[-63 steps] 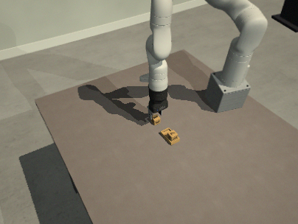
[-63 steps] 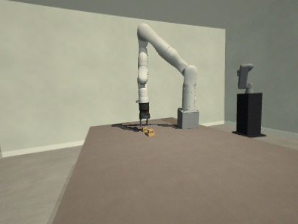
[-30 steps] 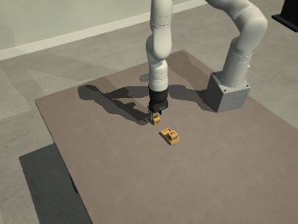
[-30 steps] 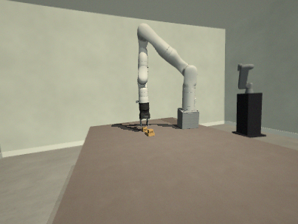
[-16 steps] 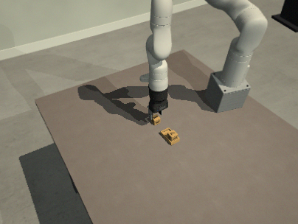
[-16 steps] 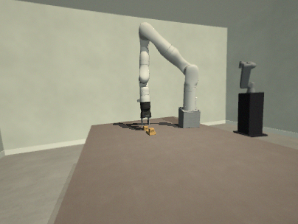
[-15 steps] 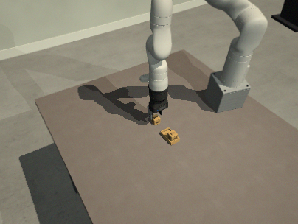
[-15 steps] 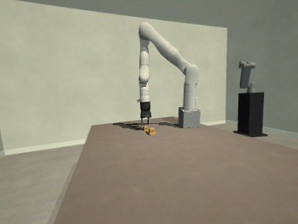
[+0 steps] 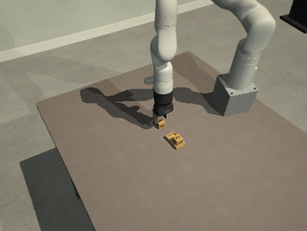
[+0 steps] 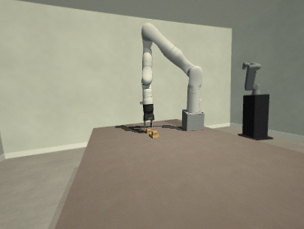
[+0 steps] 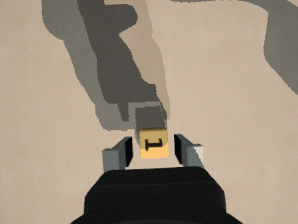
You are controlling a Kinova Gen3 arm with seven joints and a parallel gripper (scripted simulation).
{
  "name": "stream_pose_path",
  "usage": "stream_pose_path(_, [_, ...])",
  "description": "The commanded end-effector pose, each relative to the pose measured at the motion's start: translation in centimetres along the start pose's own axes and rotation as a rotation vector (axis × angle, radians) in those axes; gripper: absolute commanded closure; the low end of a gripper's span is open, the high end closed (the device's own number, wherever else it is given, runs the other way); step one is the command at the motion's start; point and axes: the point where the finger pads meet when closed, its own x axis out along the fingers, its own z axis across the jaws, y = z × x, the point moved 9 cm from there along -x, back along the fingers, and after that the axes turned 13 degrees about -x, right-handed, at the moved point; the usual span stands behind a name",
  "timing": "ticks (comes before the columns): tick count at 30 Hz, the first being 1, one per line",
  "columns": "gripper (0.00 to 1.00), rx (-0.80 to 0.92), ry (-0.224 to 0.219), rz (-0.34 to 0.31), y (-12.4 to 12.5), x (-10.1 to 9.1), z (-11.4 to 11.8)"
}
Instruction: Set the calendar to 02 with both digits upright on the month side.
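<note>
The claw (image 9: 161, 117) (image 10: 149, 126) (image 11: 153, 145) is open around a little block (image 9: 161, 124) (image 10: 149, 131) (image 11: 154, 144), maybe not touching it. The tray (image 9: 171, 138) (image 10: 154, 136) sits near, holding another block (image 9: 177, 140) (image 10: 154, 132).

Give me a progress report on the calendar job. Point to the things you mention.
Done: one cube (image 9: 178, 139) is in the tray (image 9: 169, 138) (image 10: 156, 137), though whether it sits flat or shows the right digit is too small to tell.

In hand: nothing gripped; the open end effector (image 9: 161, 117) (image 10: 148, 126) (image 11: 153, 145) straddles the other cube (image 9: 161, 124) (image 10: 149, 131) (image 11: 154, 150), gaps on both sides.

Left: grip that cube, stand it beside the first, get 02 upright, let go.
</note>
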Motion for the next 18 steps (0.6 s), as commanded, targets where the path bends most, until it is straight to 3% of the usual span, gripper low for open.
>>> stream_pose_path(1, [0.1, 0.008, 0.002, 0.001, -0.03, 0.02, 0.06])
stream_pose_path(18, [0.1, 0.007, 0.009, 0.003, 0.05, 0.95, -0.23])
